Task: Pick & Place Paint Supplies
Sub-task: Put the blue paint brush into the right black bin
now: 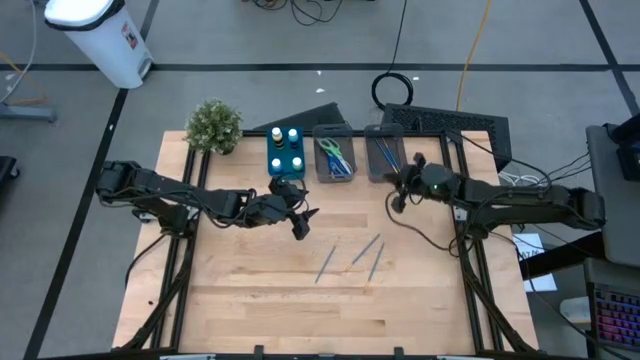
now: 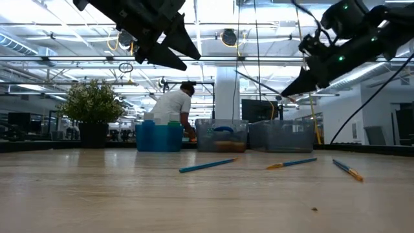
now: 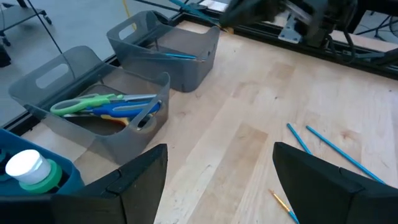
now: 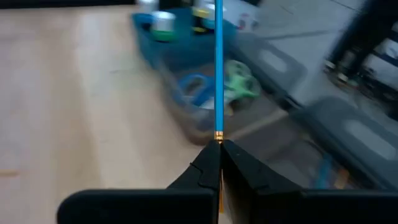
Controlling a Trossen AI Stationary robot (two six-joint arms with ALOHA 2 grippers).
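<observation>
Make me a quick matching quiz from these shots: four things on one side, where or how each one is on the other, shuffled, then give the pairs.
Things:
1. scissors
2. right gripper
3. left gripper
4. potted plant

States:
A. open, holding nothing
B. at the table's far left corner
C. lying in a grey bin
D. shut on a blue brush

Pairs: 1-C, 2-D, 3-A, 4-B

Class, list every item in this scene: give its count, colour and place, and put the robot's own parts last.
Potted plant: one, green, table's far left corner.
Blue bin: one, holds capped bottles.
Grey bin with scissors: one, middle of the row.
Grey bin with brushes: one, right of the row.
Loose brushes: three, blue, mid-table.
Held brush: one, blue.
Person: one, white top, behind the table.
Left end effector: open, empty.
Right end effector: shut on the held brush.
</observation>
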